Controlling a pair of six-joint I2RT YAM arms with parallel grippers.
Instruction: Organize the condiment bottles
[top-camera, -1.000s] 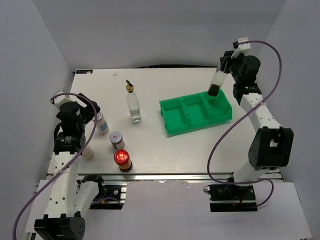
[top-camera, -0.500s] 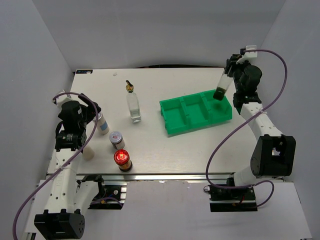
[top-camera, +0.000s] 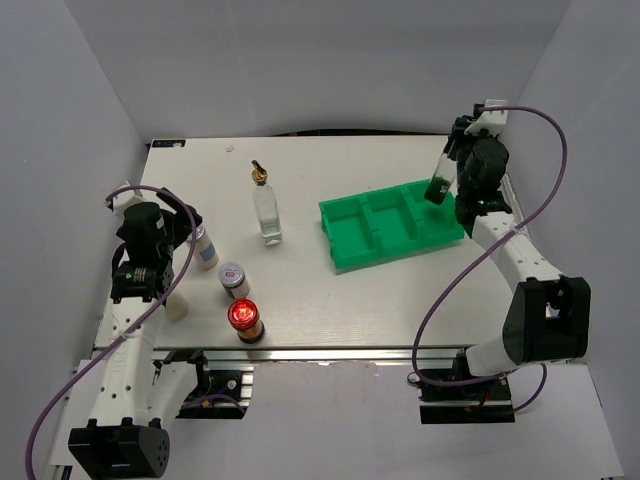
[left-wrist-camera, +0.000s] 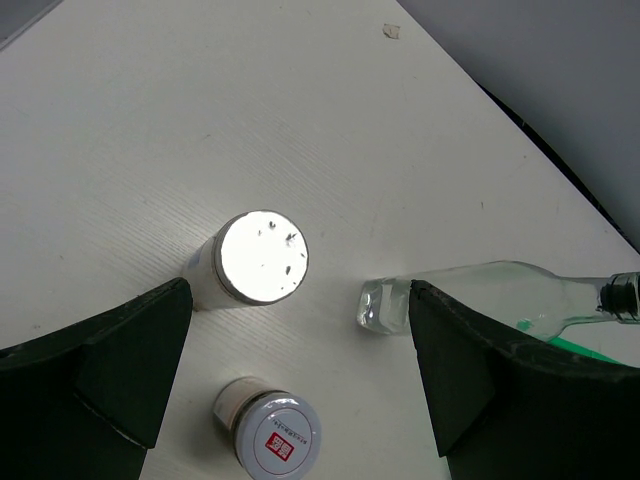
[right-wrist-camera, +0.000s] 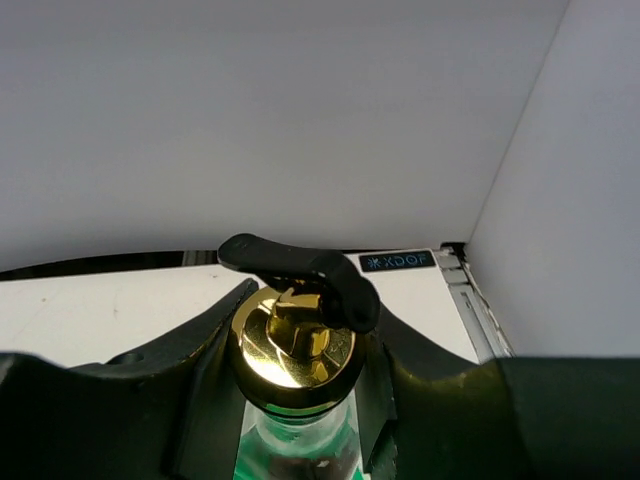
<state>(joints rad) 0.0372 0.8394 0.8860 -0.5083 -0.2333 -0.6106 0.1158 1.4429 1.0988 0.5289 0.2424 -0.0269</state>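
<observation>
The right gripper (top-camera: 447, 160) has shifted slightly to the left in the last half second, together with the bottle (top-camera: 440, 175) it carries, while the left arm and the bottles on the table (top-camera: 330, 300) have stayed where they were. The right jaws are clenched around the neck of this clear bottle, just under its gold top (right-wrist-camera: 292, 350). The bottle hangs tilted, its dark lower end over the far edge of the right-end compartment of the green tray (top-camera: 400, 248); I cannot tell if it touches. The left gripper (left-wrist-camera: 290, 370) is released and hovers over a shaker (left-wrist-camera: 262, 257). A small jar (left-wrist-camera: 270, 435) stands just beside the shaker, a second clear bottle (top-camera: 267, 210) is farther back, and a red-capped bottle (top-camera: 244, 318) is near the front edge.
</observation>
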